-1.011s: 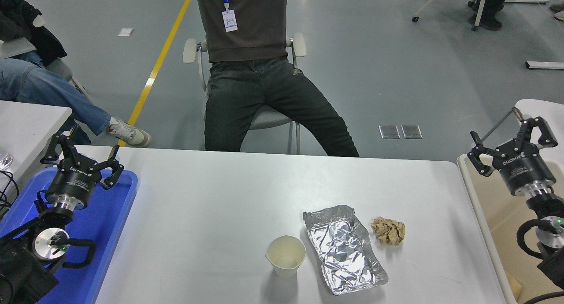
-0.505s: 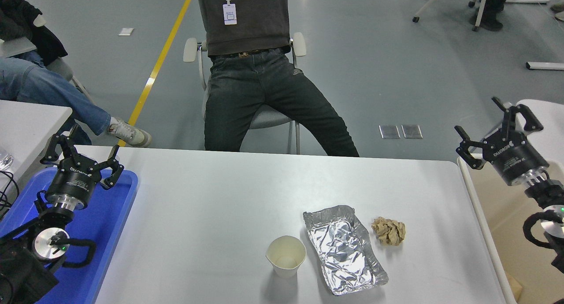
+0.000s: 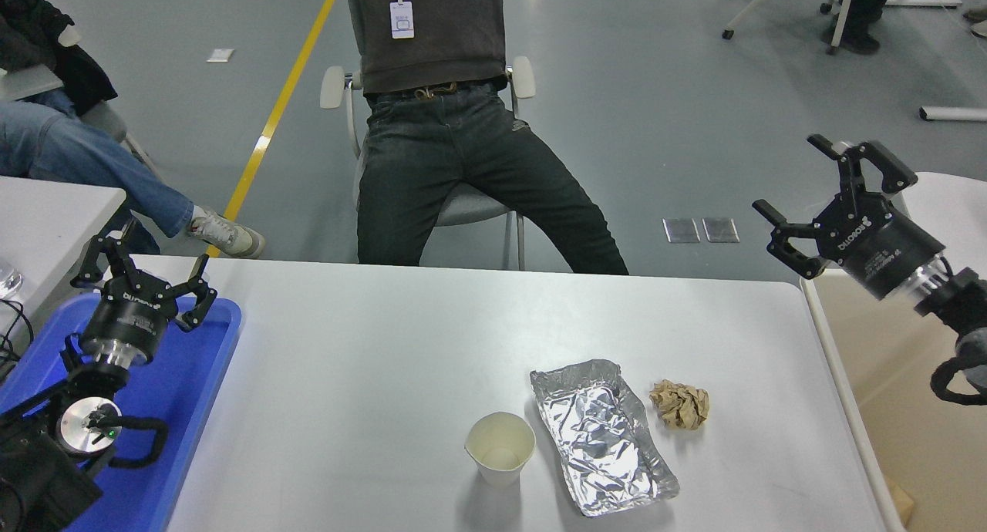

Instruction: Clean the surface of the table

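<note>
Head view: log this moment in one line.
right pincer: open, raised off table's right end | left pincer: open, over blue tray | table surface: cup, foil, paper wad

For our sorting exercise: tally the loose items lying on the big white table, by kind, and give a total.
Paper cup: 1
Foil bag: 1
Crumpled brown paper ball: 1
Total: 3

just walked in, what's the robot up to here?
Nothing is held yet. The right gripper is open in the air beyond the table surface's far right corner. The left gripper is open, parked over the blue tray. A paper cup, foil bag and crumpled paper ball sit untouched.
</note>
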`<action>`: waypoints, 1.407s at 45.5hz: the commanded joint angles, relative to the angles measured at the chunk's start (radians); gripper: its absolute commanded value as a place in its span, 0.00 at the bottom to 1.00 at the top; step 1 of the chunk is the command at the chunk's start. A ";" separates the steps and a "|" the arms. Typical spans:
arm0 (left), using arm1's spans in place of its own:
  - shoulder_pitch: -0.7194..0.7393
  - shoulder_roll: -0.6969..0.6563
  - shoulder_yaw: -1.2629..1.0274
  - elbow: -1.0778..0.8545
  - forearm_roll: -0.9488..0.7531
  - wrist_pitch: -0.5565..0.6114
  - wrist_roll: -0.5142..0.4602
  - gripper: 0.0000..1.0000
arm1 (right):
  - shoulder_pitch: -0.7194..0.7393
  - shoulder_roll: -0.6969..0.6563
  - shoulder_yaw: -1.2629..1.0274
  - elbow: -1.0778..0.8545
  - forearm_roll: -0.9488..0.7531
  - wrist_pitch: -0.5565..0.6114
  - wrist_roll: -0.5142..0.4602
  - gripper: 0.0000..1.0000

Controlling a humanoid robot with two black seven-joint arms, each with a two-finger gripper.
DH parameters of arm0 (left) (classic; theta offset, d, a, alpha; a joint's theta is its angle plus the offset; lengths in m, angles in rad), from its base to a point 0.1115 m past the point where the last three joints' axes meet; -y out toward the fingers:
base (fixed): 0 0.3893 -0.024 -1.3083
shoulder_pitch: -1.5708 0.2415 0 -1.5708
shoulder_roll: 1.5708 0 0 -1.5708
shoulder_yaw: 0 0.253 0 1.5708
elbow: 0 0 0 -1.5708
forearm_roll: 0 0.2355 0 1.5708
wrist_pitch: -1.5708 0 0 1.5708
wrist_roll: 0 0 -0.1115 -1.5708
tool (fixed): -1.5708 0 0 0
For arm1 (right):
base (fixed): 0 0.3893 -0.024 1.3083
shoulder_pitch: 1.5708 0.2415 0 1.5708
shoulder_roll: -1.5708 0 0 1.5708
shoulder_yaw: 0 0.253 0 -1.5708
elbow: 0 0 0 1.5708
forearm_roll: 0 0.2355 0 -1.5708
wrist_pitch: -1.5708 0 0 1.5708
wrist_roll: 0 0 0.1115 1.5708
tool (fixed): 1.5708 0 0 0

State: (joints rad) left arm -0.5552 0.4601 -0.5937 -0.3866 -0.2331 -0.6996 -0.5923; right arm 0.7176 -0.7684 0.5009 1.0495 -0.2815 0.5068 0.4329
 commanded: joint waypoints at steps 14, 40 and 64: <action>0.000 0.000 0.000 0.000 0.000 0.000 0.000 1.00 | -0.001 -0.061 -0.004 0.388 -0.341 -0.094 -0.187 0.99; 0.000 0.000 0.000 0.000 0.000 0.000 0.000 1.00 | 0.063 0.006 -0.055 0.573 -0.495 -0.079 -0.531 0.99; 0.000 0.000 0.000 0.000 0.000 0.000 0.000 1.00 | 0.131 0.231 -0.186 0.494 -0.484 -0.056 -0.789 0.99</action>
State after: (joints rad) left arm -0.5554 0.4602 -0.5936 -0.3867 -0.2328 -0.6994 -0.5923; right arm 0.8162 -0.6412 0.3642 1.6031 -0.7700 0.4537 -0.2259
